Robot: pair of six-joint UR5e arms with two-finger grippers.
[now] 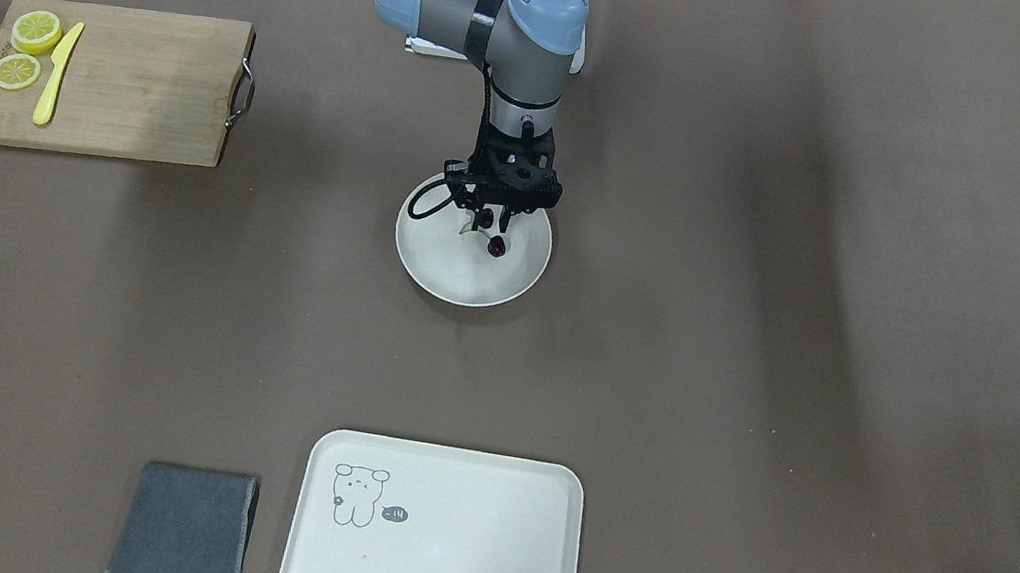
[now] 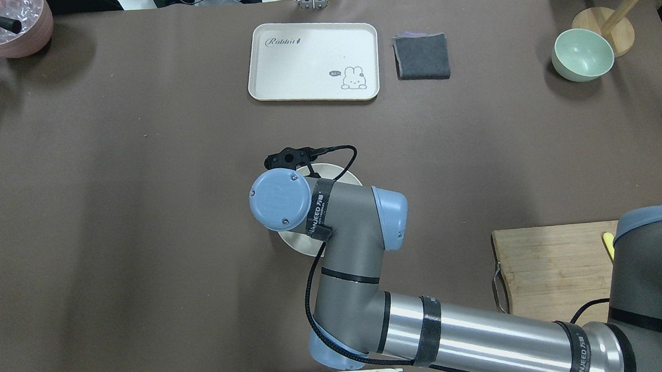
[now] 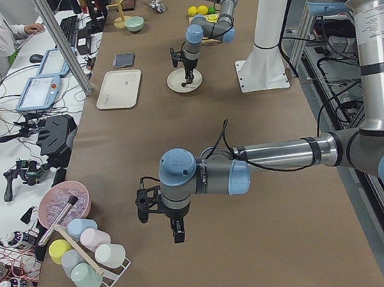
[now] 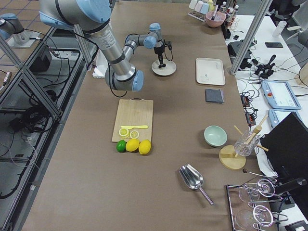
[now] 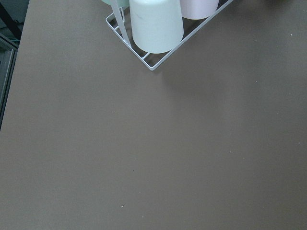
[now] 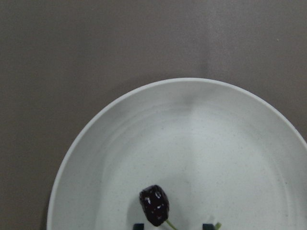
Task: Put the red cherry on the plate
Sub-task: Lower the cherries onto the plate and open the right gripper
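Low over the plate (image 1: 447, 269) with the right gripper (image 1: 493, 221), red cherry (image 6: 154, 205) beneath (pinched or freed, cannot tell). Spread wide, then lift straight up.

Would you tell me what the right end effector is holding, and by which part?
It cannot be told: the right end effector has its tips apart, flanking the red cherry stem, over the plate.

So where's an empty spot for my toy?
Bare table lies between the plate and the tray, and on the plate's side away from the cutting board. Crowded: the plate itself, with the right gripper over the red cherry.
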